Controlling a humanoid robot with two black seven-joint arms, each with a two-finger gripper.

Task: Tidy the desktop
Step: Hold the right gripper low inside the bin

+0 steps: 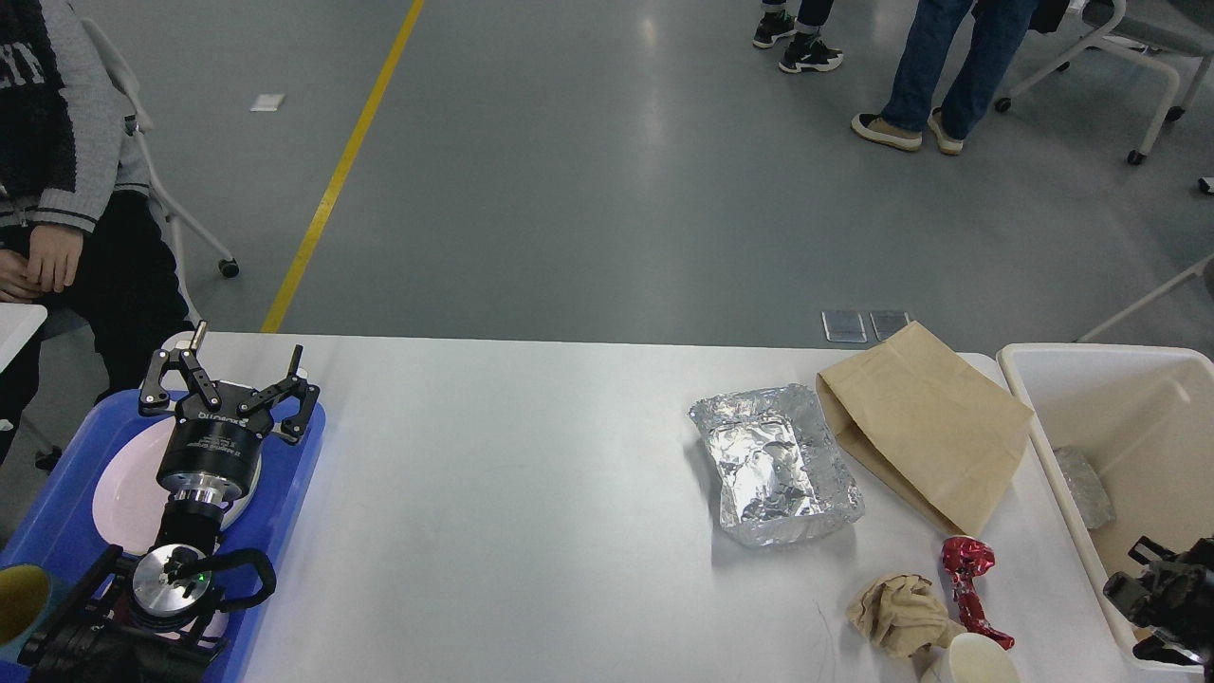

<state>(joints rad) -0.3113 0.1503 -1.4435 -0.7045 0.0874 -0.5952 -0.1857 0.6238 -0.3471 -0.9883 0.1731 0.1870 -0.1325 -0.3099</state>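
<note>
A: Where is the litter on the desktop (531,493)?

B: At its right end, just left of the right gripper (1152,607), whose fingers I cannot tell apart. The left gripper (228,375), splayed and empty, is well apart.

Your white desktop (531,493) carries a silver foil tray (773,465), tan paper bag (925,427), beige crumpled paper (896,615) and glossy red wrapper (967,579); left, a blue tray (294,474) holds a white plate (123,493).
</note>
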